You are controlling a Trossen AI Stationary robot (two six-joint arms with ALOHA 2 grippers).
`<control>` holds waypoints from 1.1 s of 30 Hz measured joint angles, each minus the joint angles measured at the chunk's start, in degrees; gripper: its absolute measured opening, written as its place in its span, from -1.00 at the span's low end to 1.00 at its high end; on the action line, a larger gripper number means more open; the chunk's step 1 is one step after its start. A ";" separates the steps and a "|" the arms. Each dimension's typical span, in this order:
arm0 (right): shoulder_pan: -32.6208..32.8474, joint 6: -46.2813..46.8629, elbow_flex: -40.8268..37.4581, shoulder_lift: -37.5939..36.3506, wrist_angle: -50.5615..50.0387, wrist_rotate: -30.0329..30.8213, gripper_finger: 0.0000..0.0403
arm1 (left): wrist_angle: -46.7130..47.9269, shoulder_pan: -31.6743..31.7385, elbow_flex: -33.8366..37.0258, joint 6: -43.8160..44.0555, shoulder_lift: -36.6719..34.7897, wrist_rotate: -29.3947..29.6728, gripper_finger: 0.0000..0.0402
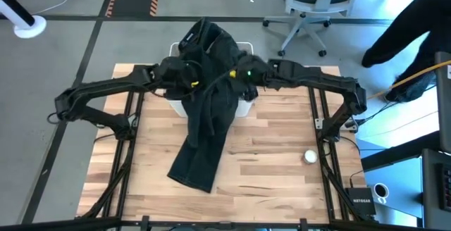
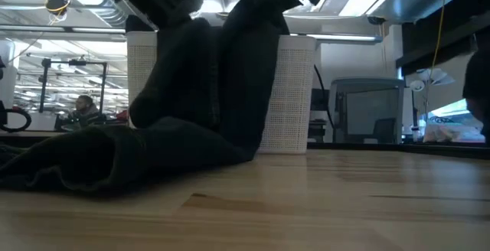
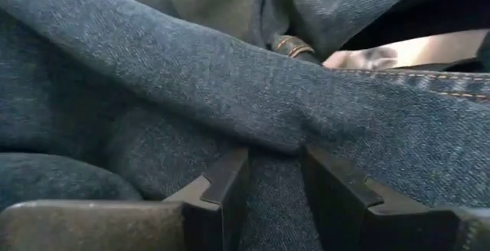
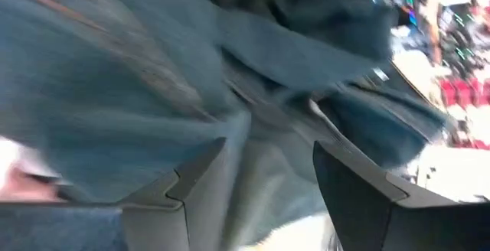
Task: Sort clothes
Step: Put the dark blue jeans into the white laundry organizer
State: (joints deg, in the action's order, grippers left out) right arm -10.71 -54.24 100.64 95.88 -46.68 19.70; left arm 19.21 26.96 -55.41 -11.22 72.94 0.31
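Observation:
A large pair of dark jeans [image 1: 204, 118] hangs over the white basket [image 1: 244, 46] at the far middle of the table. Its upper part is bunched above the basket. One leg runs down the basket's near wall and lies on the table toward the near left [image 2: 92, 159]. My left gripper [image 1: 187, 77] and my right gripper [image 1: 244, 76] stand over the basket, left and right of the bunch, each part open at the denim. No other garments show. My left gripper pinches a thick fold of the jeans [image 3: 274, 176] between its two fingers, several layers, beside a belt loop [image 3: 292, 47]. The cloth hangs from the hold over the basket. My right gripper has cloth of the jeans' upper part [image 4: 268, 167] between its two fingers, the pale inner side showing. The jeans hang below it, and the leg end lies on the table.
A small white ball [image 1: 310, 156] lies on the table at the right. The basket's wall [image 2: 295, 90] stands upright behind the draped leg. An office chair [image 1: 310, 5] and a person's dark clothing [image 1: 409, 20] show beyond the far right of the table.

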 joint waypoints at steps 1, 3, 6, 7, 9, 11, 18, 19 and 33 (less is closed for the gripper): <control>0.94 0.00 -0.03 0.00 -0.98 -0.12 0.05 | 0.01 0.90 0.02 0.39 1.42 -2.07 -0.40; 2.95 0.10 -0.03 0.00 -1.97 0.06 0.05 | -0.18 2.21 -0.15 0.94 3.82 -6.59 -0.40; 6.45 0.81 -0.03 0.00 -2.85 0.34 0.05 | -0.62 2.93 -1.18 0.32 4.13 -8.48 -0.40; 7.71 1.19 -0.03 0.00 -3.05 1.03 0.05 | -0.45 2.88 -1.75 0.24 3.01 -7.95 -0.40; 10.28 1.78 -0.03 0.00 -3.42 2.52 0.05 | -0.50 2.22 -2.50 -0.34 0.21 -6.61 -0.40; 12.99 2.94 -0.03 0.00 -4.31 4.20 0.05 | -2.21 1.15 -3.58 -1.24 -3.94 -6.54 -0.40; 22.37 11.03 -1.04 -0.02 -9.63 11.87 0.05 | -3.75 -0.84 -3.35 -6.41 -17.64 -7.17 -0.40; 23.58 12.34 -2.35 -0.10 -9.48 12.72 0.05 | -3.19 -1.00 -2.92 -7.09 -18.80 -7.11 -0.40; 32.55 26.48 -44.14 0.02 28.71 30.20 0.05 | -4.88 -1.41 6.95 0.80 -23.16 -7.66 -0.40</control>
State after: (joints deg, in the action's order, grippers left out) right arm 21.85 -27.76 56.51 95.90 -17.97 49.89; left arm 14.33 25.55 -48.46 -10.42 49.78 -7.35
